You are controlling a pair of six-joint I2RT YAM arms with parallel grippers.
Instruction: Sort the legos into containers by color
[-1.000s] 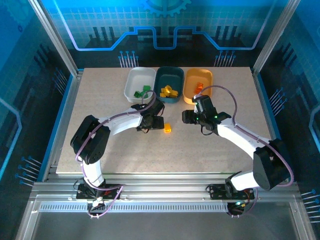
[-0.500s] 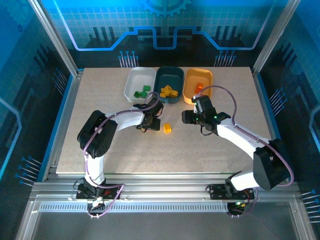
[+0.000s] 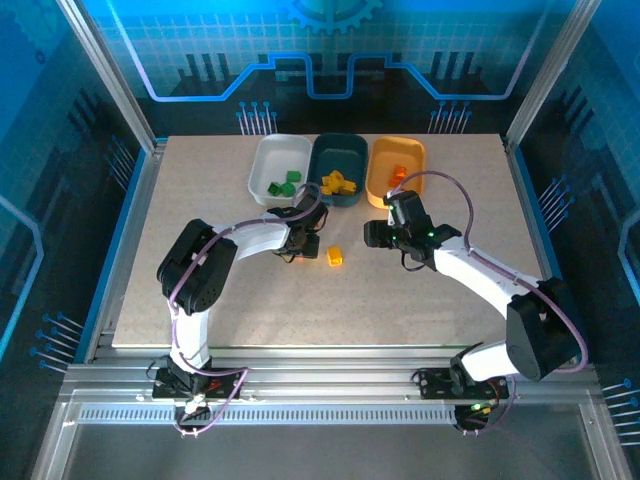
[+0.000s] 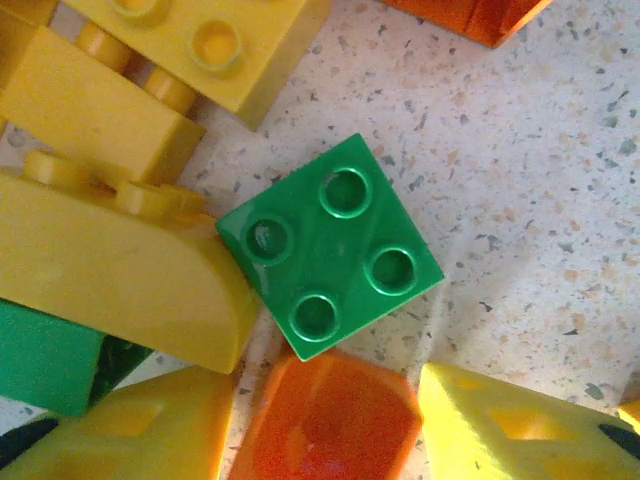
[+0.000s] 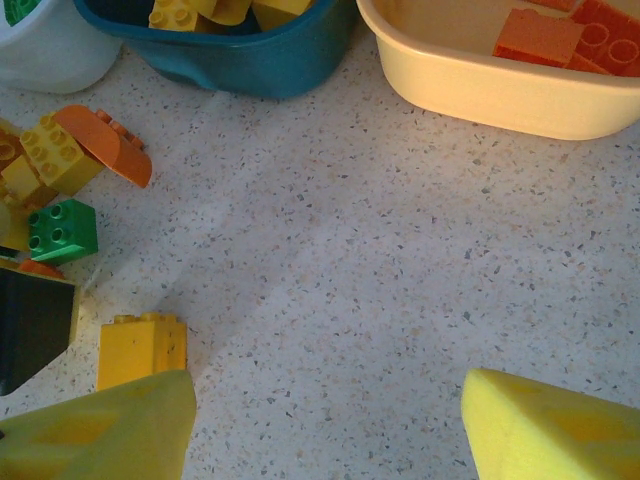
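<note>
My left gripper (image 3: 305,243) hangs low over a small pile of legos just in front of the containers. In the left wrist view its yellow fingertips (image 4: 130,435) flank an orange-red brick (image 4: 335,420), with thin slivers of table on both sides. A green four-stud brick (image 4: 330,262) lies just beyond, beside yellow bricks (image 4: 110,270). My right gripper (image 3: 375,235) stands open over bare table, nothing between its fingers (image 5: 550,425). The white tray (image 3: 262,165) holds green bricks, the teal tray (image 3: 340,158) yellow ones, the yellow-orange tray (image 3: 410,158) orange-red ones.
A lone yellow brick (image 3: 335,258) lies between the two grippers, also seen close to the right gripper's left fingertip (image 5: 140,350). The trays' near walls (image 5: 260,65) stand close behind the pile. Open tabletop stretches in front and to both sides.
The left gripper's jaws have narrowed around the orange-red brick, and the left arm has settled slightly toward the pile. The right arm has not moved.
</note>
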